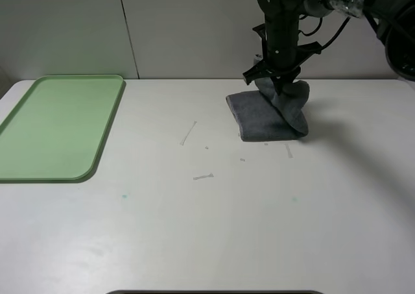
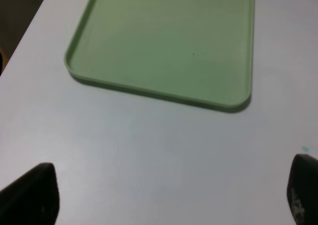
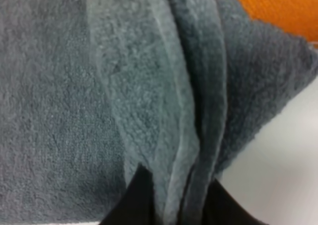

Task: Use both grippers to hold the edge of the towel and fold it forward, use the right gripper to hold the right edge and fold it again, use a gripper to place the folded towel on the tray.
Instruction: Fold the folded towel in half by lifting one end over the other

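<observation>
The dark grey towel (image 1: 262, 117) lies folded on the white table, right of centre. Its right side is lifted into a peak. My right gripper (image 1: 277, 85) is shut on that raised edge, coming down from above. The right wrist view shows several hemmed layers of the towel (image 3: 149, 86) pinched between the black fingers (image 3: 136, 200), with an orange stripe (image 3: 278, 6) at one corner. The light green tray (image 1: 58, 125) rests flat at the table's far left. My left gripper (image 2: 174, 197) hovers open over bare table close to the tray (image 2: 164, 46), holding nothing.
A few thin scratch marks (image 1: 189, 133) and small specks dot the tabletop between tray and towel. A pale wall stands right behind the table's back edge. A dark strip (image 1: 214, 292) shows at the front edge.
</observation>
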Available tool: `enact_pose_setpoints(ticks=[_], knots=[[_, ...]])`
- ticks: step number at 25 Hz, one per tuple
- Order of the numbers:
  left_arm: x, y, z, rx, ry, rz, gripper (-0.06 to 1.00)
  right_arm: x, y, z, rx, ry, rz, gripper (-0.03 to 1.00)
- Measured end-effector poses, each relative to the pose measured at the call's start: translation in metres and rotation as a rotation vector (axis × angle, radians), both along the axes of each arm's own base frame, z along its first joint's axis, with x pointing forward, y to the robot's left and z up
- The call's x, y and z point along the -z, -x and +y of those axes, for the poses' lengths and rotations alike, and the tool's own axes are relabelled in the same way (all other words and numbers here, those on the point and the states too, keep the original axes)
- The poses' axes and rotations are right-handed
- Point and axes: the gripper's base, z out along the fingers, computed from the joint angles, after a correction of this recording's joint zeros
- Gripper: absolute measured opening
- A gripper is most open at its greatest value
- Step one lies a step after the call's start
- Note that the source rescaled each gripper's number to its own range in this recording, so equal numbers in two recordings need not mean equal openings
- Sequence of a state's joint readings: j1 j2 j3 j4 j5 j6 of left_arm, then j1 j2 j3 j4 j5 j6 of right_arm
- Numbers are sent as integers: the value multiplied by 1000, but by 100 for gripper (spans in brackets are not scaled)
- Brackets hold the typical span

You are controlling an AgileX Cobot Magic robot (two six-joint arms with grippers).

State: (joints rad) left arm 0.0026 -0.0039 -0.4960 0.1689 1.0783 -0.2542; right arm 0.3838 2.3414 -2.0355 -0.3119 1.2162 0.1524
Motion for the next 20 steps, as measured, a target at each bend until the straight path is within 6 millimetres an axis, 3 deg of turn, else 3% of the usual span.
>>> enact_pose_setpoints(ticks=[7,9,12,13,16,20], knots=[[0,0,0,0,0,0,92,0,1,1,27,-20,0,16],[0,0,0,0,0,0,92,1,1,3,40,-43,8,29],[0,0,0,0,0,0,92,2,2,7,85,-102,12,75],[0,0,0,0,0,0,92,2,2,8,103,-122,9,85],[0,0,0,0,0,0,92,2,3,10,131,-150,13,97],[0,0,0,0,0,0,92,3,3,11,136,-157,17,100]])
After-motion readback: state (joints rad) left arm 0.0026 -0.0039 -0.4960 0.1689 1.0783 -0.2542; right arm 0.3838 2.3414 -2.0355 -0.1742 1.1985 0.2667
